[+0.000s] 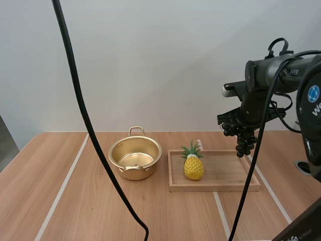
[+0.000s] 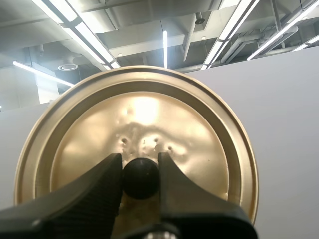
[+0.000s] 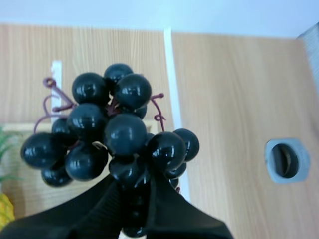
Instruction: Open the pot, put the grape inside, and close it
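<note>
Grapes (image 1: pixel 244 139) hang from your right gripper (image 1: pixel 239 126) in the air, above the far right end of the wooden tray (image 1: pixel 215 188). The bunch's long axis runs roughly straight down, with its narrow end pointing at the tray. In the right wrist view the 2 fingers (image 3: pixel 112 199) stand close together, pinching the top of the bunch (image 3: pixel 114 134).

Your left gripper (image 2: pixel 141 169) has its 2 fingers (image 2: pixel 104 181) clamped on the black knob (image 2: pixel 141 178) of the gold lid (image 2: pixel 144 109). The lid's knob side faces the wrist camera.

The pot (image 1: pixel 135 173) sits upright and uncovered on the tabletop (image 1: pixel 75 201), just left of the tray, its mouth facing up and its 2 handles pointing near and far. A toy pineapple (image 1: pixel 193 166) stands upright on the tray's left part.
</note>
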You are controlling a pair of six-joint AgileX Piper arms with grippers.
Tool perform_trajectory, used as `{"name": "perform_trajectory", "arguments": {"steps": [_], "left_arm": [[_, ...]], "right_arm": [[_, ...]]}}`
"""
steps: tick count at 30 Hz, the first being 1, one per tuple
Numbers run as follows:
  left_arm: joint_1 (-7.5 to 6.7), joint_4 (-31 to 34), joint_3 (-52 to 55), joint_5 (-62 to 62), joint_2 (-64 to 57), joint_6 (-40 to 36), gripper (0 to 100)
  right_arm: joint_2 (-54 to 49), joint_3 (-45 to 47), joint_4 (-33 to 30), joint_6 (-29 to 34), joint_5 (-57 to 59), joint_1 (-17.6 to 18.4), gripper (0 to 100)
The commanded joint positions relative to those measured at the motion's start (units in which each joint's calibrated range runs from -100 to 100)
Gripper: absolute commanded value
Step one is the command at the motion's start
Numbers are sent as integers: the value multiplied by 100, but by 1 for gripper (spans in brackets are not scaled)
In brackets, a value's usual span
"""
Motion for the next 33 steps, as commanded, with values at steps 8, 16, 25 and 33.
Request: {"name": "perform_trajectory", "arguments": {"steps": [8, 16, 25, 33], "left_arm": [[-5, 67, -36, 74, -27, -15, 0], [-5, 67, -36, 71, -187, 17, 0], [-5, 249, -36, 17, -416, 101, 0], [-5, 408, -36, -1, -560, 101, 0]], "right_arm": [[-819, -614, 3, -321, 173, -16, 0], [-1148, -1126, 439, -586, 173, -16, 0], [-1148, -1960, 1650, -1067, 214, -16, 0], [-1136, -2235, 3943, -2966, 1287, 191, 0]]}}
